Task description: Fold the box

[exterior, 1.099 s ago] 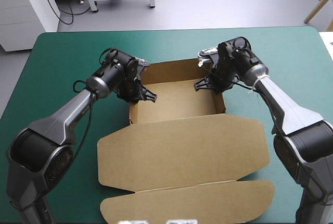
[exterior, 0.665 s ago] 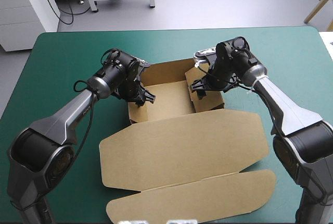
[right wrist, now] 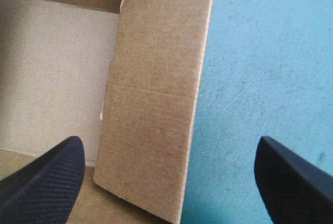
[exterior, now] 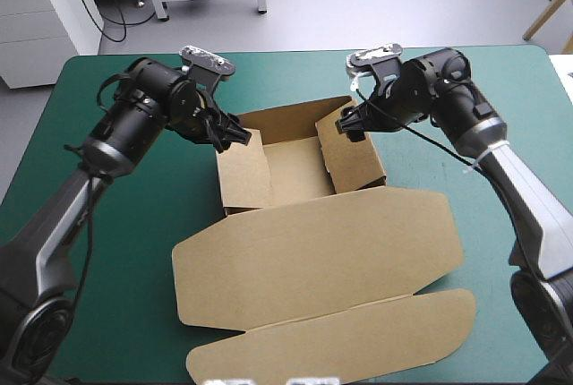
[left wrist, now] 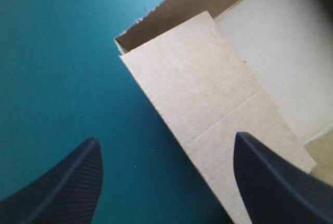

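The brown box point(exterior: 295, 157) lies mid-table as an open tray, with its lid point(exterior: 313, 251) flat toward the front edge. Its back wall point(exterior: 286, 118) stands up. The left side wall point(exterior: 243, 170) and the right side wall point(exterior: 354, 157) lean in over the floor. My left gripper point(exterior: 236, 137) hovers open just above the left wall's far corner, with the wall point(left wrist: 208, 94) ahead of its fingers and not held. My right gripper point(exterior: 352, 124) is open over the right wall's far end. That wall point(right wrist: 156, 99) lies ahead between its fingers, untouched.
The lid's long front flap point(exterior: 331, 345) reaches close to the table's front edge. Bare teal-green cover point(exterior: 107, 224) lies left of the box, and more of it point(exterior: 501, 116) to the right under the right arm.
Both grippers opened and let go of the side walls, then rose. The two walls came down from upright and now lean inward. The lid shifted slightly.
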`<control>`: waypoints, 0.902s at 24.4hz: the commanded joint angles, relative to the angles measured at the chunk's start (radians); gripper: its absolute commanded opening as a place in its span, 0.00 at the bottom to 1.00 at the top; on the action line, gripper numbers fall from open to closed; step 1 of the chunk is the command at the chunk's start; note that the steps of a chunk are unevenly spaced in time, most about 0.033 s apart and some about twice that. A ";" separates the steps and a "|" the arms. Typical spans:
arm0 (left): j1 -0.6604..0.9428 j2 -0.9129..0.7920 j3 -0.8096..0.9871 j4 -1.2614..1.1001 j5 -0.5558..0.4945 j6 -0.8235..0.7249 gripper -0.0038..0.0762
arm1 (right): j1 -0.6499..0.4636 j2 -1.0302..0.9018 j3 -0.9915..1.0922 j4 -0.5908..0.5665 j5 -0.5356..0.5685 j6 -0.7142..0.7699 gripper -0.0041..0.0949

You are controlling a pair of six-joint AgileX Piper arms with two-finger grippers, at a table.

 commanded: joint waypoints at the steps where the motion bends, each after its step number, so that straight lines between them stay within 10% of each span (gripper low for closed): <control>1: -0.008 -0.132 -0.036 0.016 -0.015 0.045 0.67 | -0.002 -0.118 -0.031 -0.016 -0.051 -0.006 0.86; 14: -0.008 -0.419 0.067 0.041 0.057 0.158 0.04 | -0.002 -0.220 -0.031 -0.018 -0.047 -0.025 0.86; 22: -0.008 -0.572 0.398 0.028 0.028 0.154 0.04 | -0.002 -0.208 -0.031 -0.020 -0.054 -0.025 0.86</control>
